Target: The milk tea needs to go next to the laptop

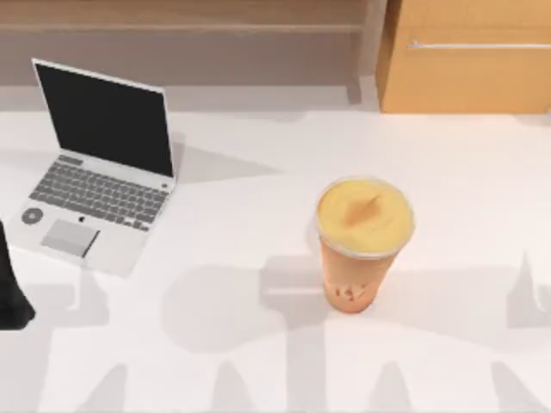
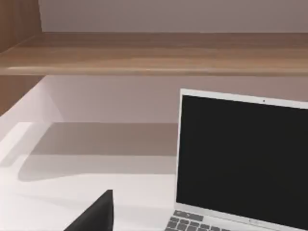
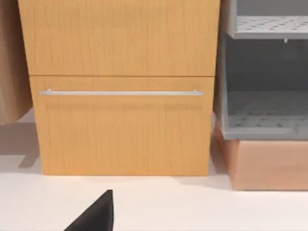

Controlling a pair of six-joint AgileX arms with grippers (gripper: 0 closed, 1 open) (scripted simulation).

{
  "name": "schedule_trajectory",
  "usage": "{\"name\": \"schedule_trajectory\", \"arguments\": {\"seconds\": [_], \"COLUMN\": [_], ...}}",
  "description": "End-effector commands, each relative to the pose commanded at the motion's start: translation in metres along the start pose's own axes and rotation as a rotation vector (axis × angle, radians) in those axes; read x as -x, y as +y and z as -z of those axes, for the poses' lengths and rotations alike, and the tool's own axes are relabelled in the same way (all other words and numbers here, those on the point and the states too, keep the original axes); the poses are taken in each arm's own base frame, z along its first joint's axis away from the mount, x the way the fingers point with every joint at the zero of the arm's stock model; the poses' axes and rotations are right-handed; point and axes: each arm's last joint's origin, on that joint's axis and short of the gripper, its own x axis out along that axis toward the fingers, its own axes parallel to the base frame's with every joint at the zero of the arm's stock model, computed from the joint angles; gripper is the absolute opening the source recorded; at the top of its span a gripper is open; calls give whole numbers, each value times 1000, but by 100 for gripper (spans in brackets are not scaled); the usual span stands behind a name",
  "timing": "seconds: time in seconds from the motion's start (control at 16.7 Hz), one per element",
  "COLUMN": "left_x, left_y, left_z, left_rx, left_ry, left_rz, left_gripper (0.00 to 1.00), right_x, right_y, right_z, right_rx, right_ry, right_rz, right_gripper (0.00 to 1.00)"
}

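Note:
The milk tea (image 1: 362, 241), a tapered clear cup of orange-tan drink with a round yellow sealed top, stands upright on the white table right of centre. The laptop (image 1: 99, 168) sits open at the far left, its black screen (image 2: 243, 159) upright and its grey keyboard facing the front. A wide stretch of bare table separates cup and laptop. A dark piece of my left arm (image 1: 10, 297) shows at the left edge, in front of the laptop. A black part of my left gripper (image 2: 96, 216) points toward the laptop's screen. A black part of my right gripper (image 3: 96, 216) hangs over the table, far from the cup.
A wooden cabinet (image 1: 465, 56) with a metal handle (image 3: 120, 93) stands at the back right, with a grey shelf unit (image 3: 264, 72) beside it. A wooden ledge (image 2: 154, 53) runs along the back wall behind the laptop. Arm shadows lie across the table's front.

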Motion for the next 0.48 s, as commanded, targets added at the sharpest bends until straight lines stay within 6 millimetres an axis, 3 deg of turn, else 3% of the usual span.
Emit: {"name": "schedule_trajectory", "arguments": {"seconds": [0.24, 0.48], "left_x": [-1, -9], "left_y": [-1, -11], "left_z": [-5, -33], "left_rx": [-4, -19], "left_ry": [-12, -62], "left_rz": [-8, -43], "left_gripper": [100, 100], "right_x": [0, 0], "right_y": [0, 0], "right_z": [0, 0], "right_rx": [0, 0], "right_ry": [0, 0], "right_rz": [0, 0], "right_gripper": [100, 100]}}
